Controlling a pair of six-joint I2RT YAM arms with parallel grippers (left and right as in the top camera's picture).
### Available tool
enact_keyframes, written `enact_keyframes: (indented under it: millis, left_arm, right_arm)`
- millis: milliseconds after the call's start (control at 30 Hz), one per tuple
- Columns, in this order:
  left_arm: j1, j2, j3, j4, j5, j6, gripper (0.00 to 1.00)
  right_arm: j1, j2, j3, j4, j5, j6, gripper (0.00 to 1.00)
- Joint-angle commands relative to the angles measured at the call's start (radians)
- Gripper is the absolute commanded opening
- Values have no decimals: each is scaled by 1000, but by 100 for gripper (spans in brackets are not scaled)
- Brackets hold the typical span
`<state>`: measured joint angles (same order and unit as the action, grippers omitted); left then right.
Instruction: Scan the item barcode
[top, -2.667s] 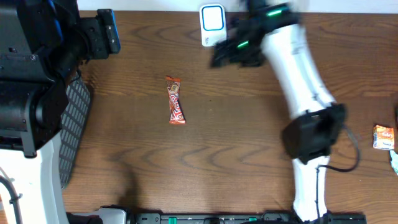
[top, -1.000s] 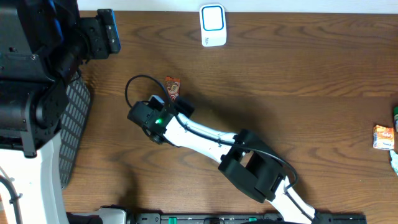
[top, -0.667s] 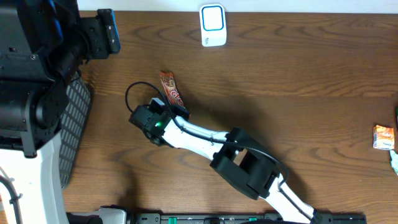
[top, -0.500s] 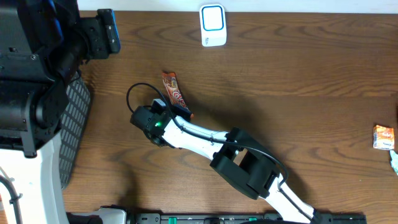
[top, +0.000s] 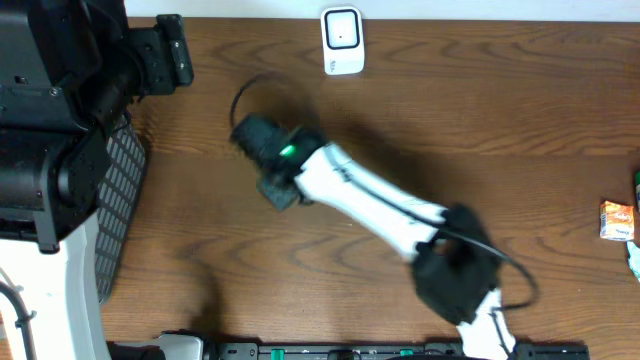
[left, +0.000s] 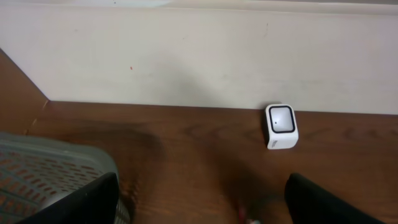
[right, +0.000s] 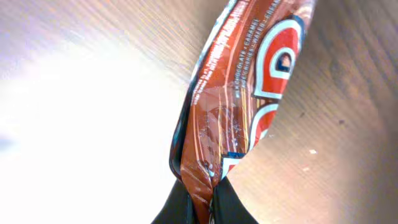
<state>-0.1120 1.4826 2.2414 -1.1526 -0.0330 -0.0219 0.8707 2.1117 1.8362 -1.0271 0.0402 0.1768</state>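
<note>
A brown wood-grain table (top: 520, 110) fills the overhead view. At its left edge is a grey mesh basket (top: 122, 190), with only a strip of its perforated wall showing. Well apart from it, at the right edge, a small orange packet (top: 617, 220) lies flat on the wood. Just below the packet is a teal scrap (top: 635, 258) — too cropped to identify. A pale wall (left: 186, 56) runs behind the table.

Glossy, crinkled plastic-film candy wrapper (right: 236, 112), brown wood-grain table (top: 520, 110) with soft sheen, smooth white plastic scanner (top: 341, 40) at twelve o'clock, its window pale and glossy, grey perforated plastic basket (top: 118, 190) at nine o'clock, matt cream wall (left: 186, 56)
</note>
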Motion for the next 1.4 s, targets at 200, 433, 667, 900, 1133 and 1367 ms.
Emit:
enact_keyframes:
  millis: [200,433,667,900,1133,1367]
  left_arm:
    - [5,-7,-6,0,-13,13,86]
    - [5,-7,-6,0,-13,14,85]
    - [5,-7,-6,0,-13,13,85]
    - [5,-7,-6,0,-13,14,85]
    - [5,-7,-6,0,-13,13,85]
    - [5,-7,-6,0,-13,13,85]
  right_arm:
    - [-188,-88,20,-148,-537,19,1]
    - [-328,-86,14,-187,-738,-65,1]
    - [-438,-80,-32,-187,-867,-119,1]
    - [-468,-80,-188,-135,-1172,-259,1]
    - [-468,-80,-349,-51,-1300,-373,1]
    - [-527,-80,-515,50,-1298,-373,1]
